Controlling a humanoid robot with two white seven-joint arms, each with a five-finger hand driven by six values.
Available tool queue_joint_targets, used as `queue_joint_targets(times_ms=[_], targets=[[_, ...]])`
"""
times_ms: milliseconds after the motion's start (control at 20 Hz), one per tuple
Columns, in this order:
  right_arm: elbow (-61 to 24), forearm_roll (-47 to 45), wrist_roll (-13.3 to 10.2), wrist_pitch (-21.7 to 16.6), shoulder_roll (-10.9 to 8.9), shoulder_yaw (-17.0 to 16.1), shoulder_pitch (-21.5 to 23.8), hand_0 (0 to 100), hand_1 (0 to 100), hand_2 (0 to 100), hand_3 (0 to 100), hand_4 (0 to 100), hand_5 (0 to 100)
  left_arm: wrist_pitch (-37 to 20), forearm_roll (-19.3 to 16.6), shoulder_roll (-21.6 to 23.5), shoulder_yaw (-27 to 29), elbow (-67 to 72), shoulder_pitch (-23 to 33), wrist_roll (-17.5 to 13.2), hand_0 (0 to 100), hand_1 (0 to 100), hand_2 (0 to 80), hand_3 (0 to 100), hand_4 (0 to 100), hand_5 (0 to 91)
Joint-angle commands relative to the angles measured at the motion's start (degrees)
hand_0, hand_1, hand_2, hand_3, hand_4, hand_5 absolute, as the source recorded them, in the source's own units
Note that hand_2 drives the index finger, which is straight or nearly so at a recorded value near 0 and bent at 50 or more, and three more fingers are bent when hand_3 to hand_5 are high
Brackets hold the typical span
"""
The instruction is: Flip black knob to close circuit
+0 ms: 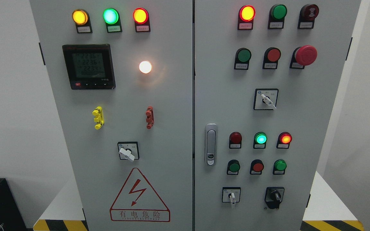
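Plainly, the head view is the only one, and it looks square onto a grey electrical cabinet with two doors. No robot hand shows anywhere in it, so whether the fingers are apart, together or clamped on something cannot be told.

The black knob sits near the lower right corner of the right door, on a black base, just right of a small white-handled selector switch. Its pointer appears to stand about upright, perhaps tipped a little; which setting that marks is too small to read, so this could be the open position or the closed one. Above it run a row of three push buttons and a row of three indicator lamps, the middle lamp green and the right one red-orange. A silver door latch lies at the door's left edge.

Judging risks: the knob is small and crowded, so a reach that drifts left could turn the white-handled switch, and one that rides high could press a button. The red emergency stop stands well apart, near the upper right corner. Smooth fingers could also slip on the knob and leave it between settings.
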Motion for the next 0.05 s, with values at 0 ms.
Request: queue_joint_targets(times_ms=[0], targets=[[0.0,-1.3,0.2,0.0,1.18,-1.7,0.6,0,4,0,0,0,0,0.0,0.0,0.0,0.0,0.0,1.2,0.0,12,56,0.0,0,0,0.0]])
